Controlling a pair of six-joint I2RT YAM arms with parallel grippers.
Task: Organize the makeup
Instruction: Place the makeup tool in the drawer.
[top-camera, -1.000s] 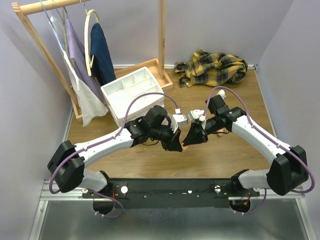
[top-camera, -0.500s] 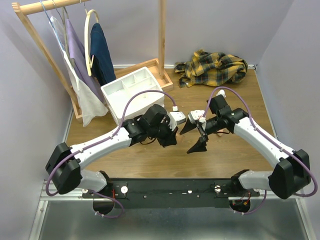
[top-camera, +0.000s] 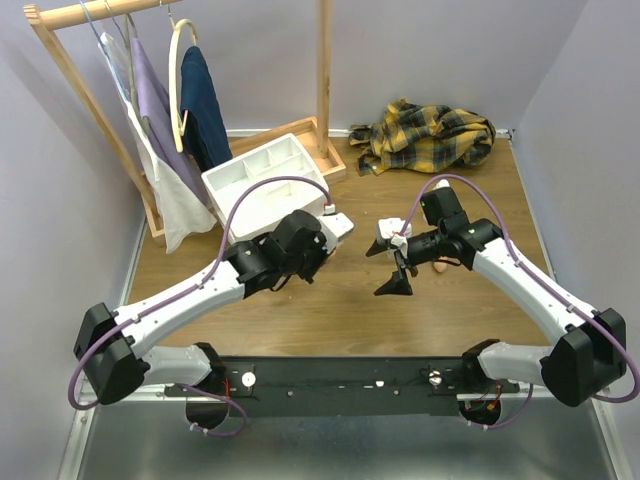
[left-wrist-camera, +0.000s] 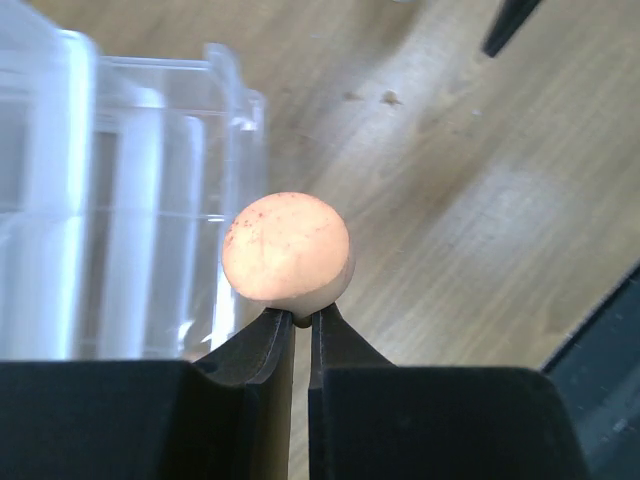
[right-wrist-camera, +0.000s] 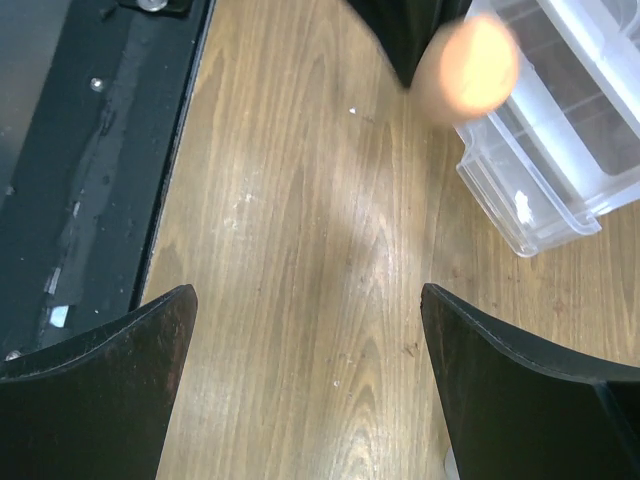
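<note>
left hand (left-wrist-camera: 300, 318) pinches a peach sponge (left-wrist-camera: 287, 250) beside the drawer unit (left-wrist-camera: 120, 200), right hand (right-wrist-camera: 308, 300) spread wide.

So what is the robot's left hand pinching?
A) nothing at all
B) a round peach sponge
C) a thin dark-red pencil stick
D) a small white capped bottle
B: in the left wrist view the round peach sponge sits clamped between the tips of the left gripper.

Wooden table (top-camera: 330, 310), white compartment tray (top-camera: 240, 205) beside clothes rack (top-camera: 324, 70), yellow plaid cloth (top-camera: 428, 135) at far right
</note>
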